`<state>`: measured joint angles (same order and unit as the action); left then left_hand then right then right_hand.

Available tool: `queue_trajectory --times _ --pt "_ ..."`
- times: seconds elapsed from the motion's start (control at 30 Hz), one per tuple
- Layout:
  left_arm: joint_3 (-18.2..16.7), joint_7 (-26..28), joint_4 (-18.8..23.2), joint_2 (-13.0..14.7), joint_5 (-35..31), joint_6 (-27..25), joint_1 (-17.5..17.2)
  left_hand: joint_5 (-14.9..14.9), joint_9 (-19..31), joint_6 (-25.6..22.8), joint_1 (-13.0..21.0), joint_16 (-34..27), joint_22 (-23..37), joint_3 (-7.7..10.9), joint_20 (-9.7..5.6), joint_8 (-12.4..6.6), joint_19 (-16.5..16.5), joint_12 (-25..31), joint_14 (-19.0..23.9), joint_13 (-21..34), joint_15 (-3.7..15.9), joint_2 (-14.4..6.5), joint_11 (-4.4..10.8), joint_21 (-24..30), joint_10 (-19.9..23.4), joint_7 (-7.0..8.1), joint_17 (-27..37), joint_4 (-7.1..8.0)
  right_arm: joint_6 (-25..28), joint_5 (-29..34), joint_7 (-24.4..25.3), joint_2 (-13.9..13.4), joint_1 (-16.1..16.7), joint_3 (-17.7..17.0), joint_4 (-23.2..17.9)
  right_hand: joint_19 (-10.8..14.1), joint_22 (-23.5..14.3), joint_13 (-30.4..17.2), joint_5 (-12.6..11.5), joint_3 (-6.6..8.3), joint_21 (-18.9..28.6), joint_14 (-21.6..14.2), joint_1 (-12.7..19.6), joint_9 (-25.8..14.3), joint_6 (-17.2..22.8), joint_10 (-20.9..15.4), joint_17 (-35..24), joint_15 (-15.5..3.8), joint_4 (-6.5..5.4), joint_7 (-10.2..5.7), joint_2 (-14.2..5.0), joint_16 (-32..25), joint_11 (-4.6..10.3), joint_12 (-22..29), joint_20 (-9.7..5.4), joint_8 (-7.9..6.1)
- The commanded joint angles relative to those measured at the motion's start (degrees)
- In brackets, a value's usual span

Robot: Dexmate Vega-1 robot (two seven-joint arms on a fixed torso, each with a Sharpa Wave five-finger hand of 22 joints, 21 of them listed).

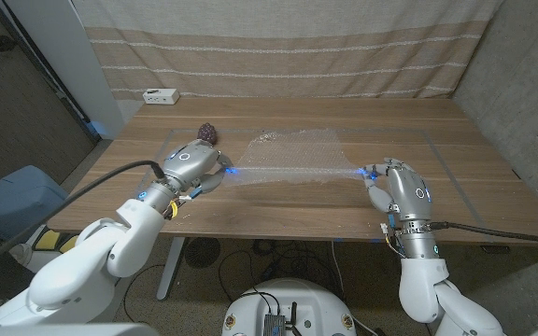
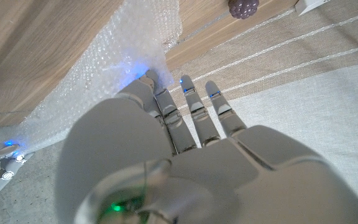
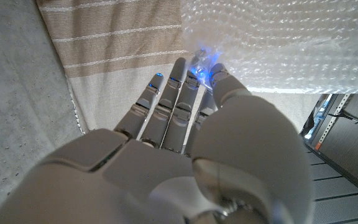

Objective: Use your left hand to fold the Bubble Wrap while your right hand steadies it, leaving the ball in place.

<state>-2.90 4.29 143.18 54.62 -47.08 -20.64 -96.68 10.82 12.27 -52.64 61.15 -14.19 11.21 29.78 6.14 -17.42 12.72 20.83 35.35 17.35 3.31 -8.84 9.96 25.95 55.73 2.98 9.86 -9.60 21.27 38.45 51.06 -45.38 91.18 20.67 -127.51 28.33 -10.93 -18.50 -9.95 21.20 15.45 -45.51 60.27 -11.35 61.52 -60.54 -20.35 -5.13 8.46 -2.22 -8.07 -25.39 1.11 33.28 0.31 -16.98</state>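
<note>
Left hand [image 1: 192, 161] pinches the left edge of the Bubble Wrap [image 1: 292, 157]; right hand [image 1: 395, 184] holds its right edge between fingertips. The clear sheet is held stretched above the wooden table [image 1: 278, 213]. A dark ball [image 1: 207, 133] sits just beyond the left hand.

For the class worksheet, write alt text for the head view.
A clear bubble wrap sheet is held up over a wooden table, with the left hand at one end and the right hand at the other. A small dark ball sits beyond the left hand.
</note>
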Motion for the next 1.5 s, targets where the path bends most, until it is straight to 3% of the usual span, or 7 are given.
queue_trajectory --times 0.03,0.17,0.43,1.07,1.5 --pt "-5.8 -4.7 0.6 -3.9 2.3 3.8 0.6 0.3 0.2 -0.2 0.7 0.1 0.2 0.18 0.24 -0.29 0.4 0.5 0.6 0.6 6.29 -0.5 0.59 0.6 1.4 -0.43 0.1 0.32 -3.0 0.5 -2.9 0.5 -2.2 -1.5 -0.1 -0.4 -0.1 -0.2 -0.4 0.38 -0.2 0.4 0.0 -0.1 1.6 0.1 -0.3 -6.74 -0.11 0.96 -0.51 0.4 0.1 0.3 0.09 -0.13" --pt "-3.9 -4.8 0.0 -4.6 -3.4 1.2 2.7 0.3 0.3 -0.4 0.8 0.2 0.2 0.23 0.22 -0.35 0.5 0.6 0.8 1.0 6.24 -0.5 0.62 0.7 1.5 -0.62 0.0 0.3 -5.2 -0.9 -4.4 1.3 -5.0 -1.5 1.2 -0.5 -0.1 -0.2 -0.4 0.4 -0.2 0.4 0.0 -0.1 1.6 0.1 -0.4 -6.8 -0.1 0.94 -0.5 0.4 0.12 0.4 0.11 -0.1" --pt "-3.1 -4.5 -1.0 -6.1 -6.7 0.7 5.4 0.3 0.3 -0.6 0.9 0.2 0.2 0.18 0.17 -0.4 0.6 0.8 1.3 1.5 6.41 -0.4 0.48 0.8 1.7 -0.33 0.1 0.25 -7.8 -2.4 -6.5 2.9 -10.2 -0.9 3.9 -0.5 -0.1 -0.2 -0.4 0.47 -0.2 0.4 0.0 -0.2 1.7 0.2 -0.6 -6.84 -0.09 0.99 -0.5 0.6 0.09 0.5 0.15 -0.06" --pt "2.6 -4.6 -6.4 -7.0 -7.1 -2.3 15.5 0.3 0.5 -0.8 1.0 0.5 0.2 0.11 0.31 -0.4 1.1 1.0 2.4 2.7 6.58 -0.2 0.55 1.2 1.8 -0.23 0.1 0.32 -12.3 -4.6 -11.0 6.0 -24.1 3.6 13.4 -0.5 -0.1 0.1 -0.4 0.61 -0.2 0.2 -0.1 -0.2 1.7 0.1 -1.1 -6.91 0.01 1.02 -0.38 0.8 0.25 0.6 0.17 0.1" --pt "10.1 -2.9 -12.6 -5.7 -4.8 -5.5 25.1 0.3 0.5 -1.0 1.1 0.7 0.2 0.05 0.16 -0.41 1.1 1.0 2.8 3.3 6.64 -0.1 0.52 1.3 1.9 -0.25 0.1 0.32 -13.3 -5.4 -12.8 8.4 -33.2 7.5 20.9 -0.6 -0.1 0.1 -0.4 0.69 -0.2 0.2 -0.1 -0.3 1.7 0.2 -1.4 -6.9 0.05 0.95 -0.36 0.9 0.14 0.7 0.16 0.19"
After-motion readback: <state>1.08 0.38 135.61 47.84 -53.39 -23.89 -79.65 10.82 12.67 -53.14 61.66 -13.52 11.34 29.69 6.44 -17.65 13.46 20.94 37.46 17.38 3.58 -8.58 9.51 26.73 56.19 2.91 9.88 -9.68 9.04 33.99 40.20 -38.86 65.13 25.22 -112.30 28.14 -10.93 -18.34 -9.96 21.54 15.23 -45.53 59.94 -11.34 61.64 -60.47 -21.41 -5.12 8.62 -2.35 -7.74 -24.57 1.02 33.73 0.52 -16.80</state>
